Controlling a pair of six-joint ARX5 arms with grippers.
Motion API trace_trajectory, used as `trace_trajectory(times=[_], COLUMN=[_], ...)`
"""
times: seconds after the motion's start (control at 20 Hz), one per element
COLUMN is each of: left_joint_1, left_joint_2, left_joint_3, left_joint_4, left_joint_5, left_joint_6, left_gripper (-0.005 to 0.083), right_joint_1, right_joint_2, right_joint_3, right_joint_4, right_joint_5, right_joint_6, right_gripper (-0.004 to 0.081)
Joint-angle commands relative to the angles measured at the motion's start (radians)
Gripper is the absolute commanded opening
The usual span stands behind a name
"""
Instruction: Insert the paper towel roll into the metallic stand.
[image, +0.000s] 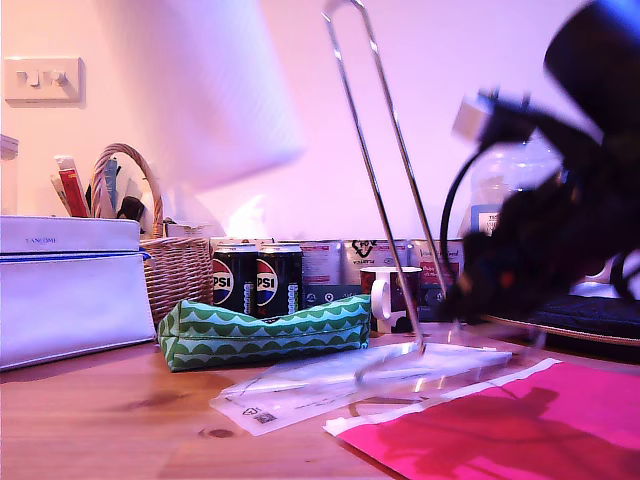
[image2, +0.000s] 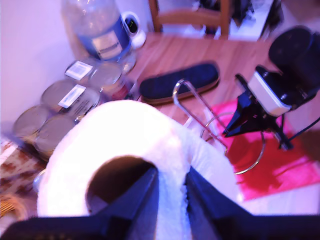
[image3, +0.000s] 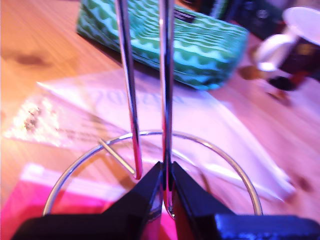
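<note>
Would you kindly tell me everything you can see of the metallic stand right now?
The metallic stand is thin shiny chrome wire: a tall narrow loop rising from a round ring base. It leans, its top tipped toward the exterior view's left. The base is held tilted above clear plastic packaging and partly over a pink sheet on the wooden table. My second gripper has its jaws shut on one rod just above the base. The paper towel roll, held by my first gripper, is not yet threaded on.
</note>
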Motion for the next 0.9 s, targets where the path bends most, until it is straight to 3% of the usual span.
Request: trace_trajectory(times=[0.0, 0.3, 0.5, 0.85], left_joint_1=[0.045, 0.209, 0.315, 0.494], left_joint_2=[0.017, 0.022, 0.024, 0.118], left_joint_3=[0.003, -0.128, -0.230, -0.311], left_joint_4=[0.023, 0.152, 0.251, 0.297], left_joint_5=[0.090, 0.322, 0.528, 0.811], left_joint_6=[0.007, 0.021, 0.021, 0.023], left_gripper=[-0.0021, -0.0021, -0.0021, -0.0021], right_joint_1=[0.009, 0.009, 0.010, 0.010], right_joint_2=[-0.057, -0.175, -0.232, -0.299], right_joint_3=[0.047, 0.101, 0.103, 0.178], right_joint_4=[-0.053, -0.248, -0.323, -0.520], right_joint_5=[0.034, 0.101, 0.144, 0.204], right_joint_6=[-0.023, -0.043, -0.042, -0.051], right_gripper=[-0.0013, -0.0013, -0.0013, -0.0013])
